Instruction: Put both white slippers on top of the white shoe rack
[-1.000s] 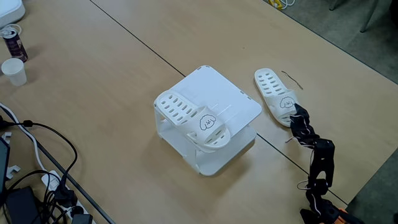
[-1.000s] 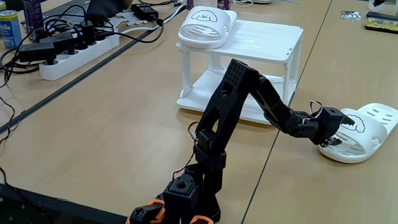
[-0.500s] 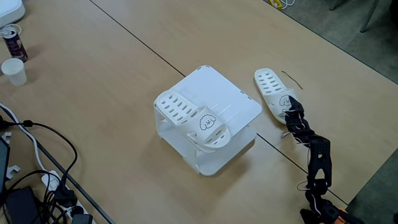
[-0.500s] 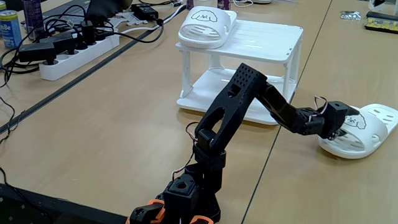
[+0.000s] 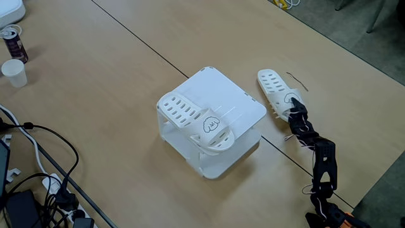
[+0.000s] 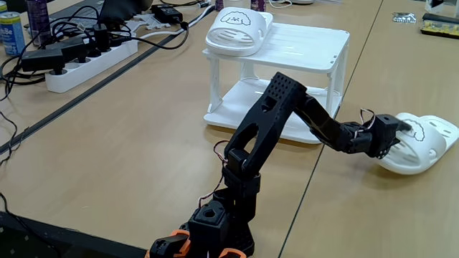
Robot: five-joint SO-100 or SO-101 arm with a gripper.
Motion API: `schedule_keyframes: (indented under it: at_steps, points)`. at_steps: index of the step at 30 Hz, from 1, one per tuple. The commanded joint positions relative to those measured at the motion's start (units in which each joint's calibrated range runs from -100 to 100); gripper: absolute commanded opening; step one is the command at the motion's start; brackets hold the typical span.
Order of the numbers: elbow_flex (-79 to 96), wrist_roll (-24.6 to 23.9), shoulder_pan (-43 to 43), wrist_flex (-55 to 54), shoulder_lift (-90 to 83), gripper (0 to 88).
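One white slipper (image 5: 190, 115) lies slantwise on the white shoe rack (image 5: 218, 92), its strap end overhanging the near edge. In the other fixed view this slipper (image 6: 237, 29) sits at the left of the rack's (image 6: 308, 43) top. The second white slipper (image 5: 273, 85) is on the table to the right of the rack. My gripper (image 5: 293, 113) reaches it at the strap end. From the low fixed view the gripper (image 6: 401, 131) looks shut on the strap of this slipper (image 6: 430, 143), whose near end is tipped up off the table.
A paper cup (image 5: 14, 73) and a can (image 5: 14, 43) stand at the far left. A power strip (image 6: 86, 54) and cables (image 5: 38, 158) crowd the left side. A thin wire (image 5: 296, 81) lies beside the second slipper. The table edge runs close behind the arm's base (image 6: 211, 229).
The gripper has slid onto the strap of the slipper on the table. That slipper has shifted away from the arm's base and its near end has tipped up.
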Motion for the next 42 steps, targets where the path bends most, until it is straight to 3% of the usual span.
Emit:
schedule_keyframes:
  at_steps: [1,12,22,33,42]
  points:
    - [-7.0,0.4,0.2,3.6,-14.5,0.8]
    - [-23.8,0.4,-0.1,43.3,-34.9,0.8]
    - [-34.7,0.4,-11.1,62.8,-45.6,0.8]
    - [-34.6,0.4,-27.0,66.9,-49.8,0.8]
    - [-34.4,0.4,-29.6,66.9,-45.1,0.8]
